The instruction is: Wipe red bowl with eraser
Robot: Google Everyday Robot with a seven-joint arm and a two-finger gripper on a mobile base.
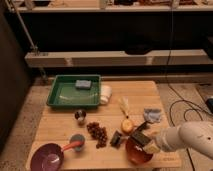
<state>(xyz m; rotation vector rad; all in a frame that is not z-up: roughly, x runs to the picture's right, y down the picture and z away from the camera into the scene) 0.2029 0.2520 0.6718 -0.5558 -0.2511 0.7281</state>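
A wooden bench (60, 131) seen from above and in front, with my robot's white arm (187, 139) reaching in from the right. The tool (148, 145) is at the front right of the bench, over the right side of the red bowl (133, 154). It looks clenched on the eraser (141, 139), though the grip itself is hard for me to make out. The eraser is a dark block with a pale backing, and it sits at the tool's tip, on or just above the bowl's far right rim. The red bowl lies directly beneath and slightly left of the tool, near the bench's front edge. Nothing holds the bowl down, so that is my main worry. A wipe that drags toward the front could slide the bowl to the edge or over it, and pressing on the rim rather than the inside could tip it. A small dark block (116, 139) lies just beside the bowl on its far left side, and a sweep that runs wide that way could knock it. If my hold on the eraser is loose, it could twist or drop into the bowl. The purple bowl (47, 158) at the front left and the green tray (62, 96) at the back are well apart from all this.
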